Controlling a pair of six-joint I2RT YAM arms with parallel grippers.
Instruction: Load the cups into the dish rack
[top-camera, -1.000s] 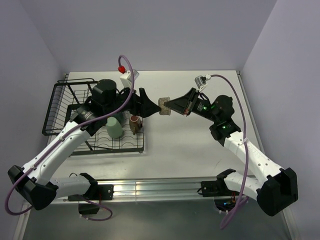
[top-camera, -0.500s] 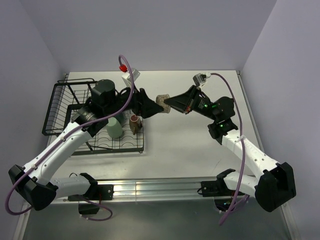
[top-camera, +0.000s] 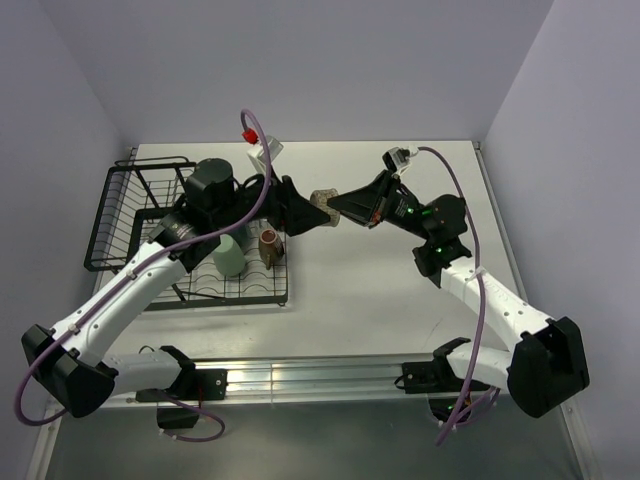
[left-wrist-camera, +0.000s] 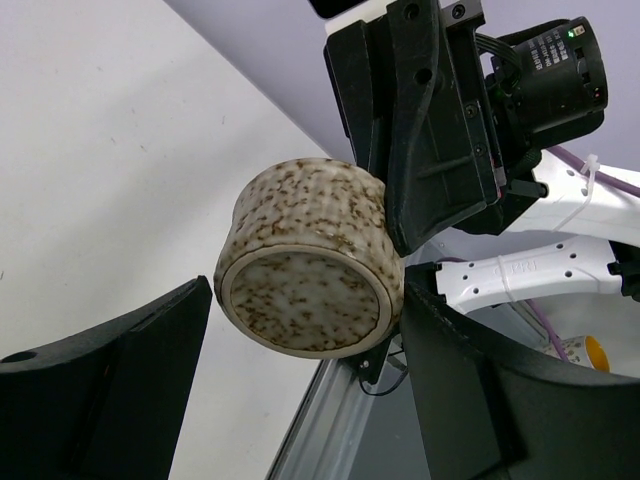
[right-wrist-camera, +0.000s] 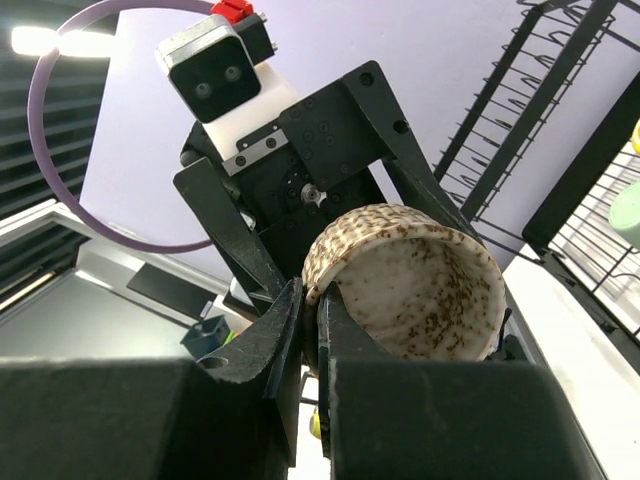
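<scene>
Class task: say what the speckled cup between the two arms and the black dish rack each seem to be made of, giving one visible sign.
Speckled cup: likely glazed stoneware; beige with brown flecks, thick wall, soft sheen. Dish rack: probably coated metal wire; thin black rods in a grid, though the coating cannot be confirmed.

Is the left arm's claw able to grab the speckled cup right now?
Probably yes. The left claw is open with a finger on each side of the speckled cup, nothing else between them. The right claw pinches only its rim, leaving the sides free.
</scene>
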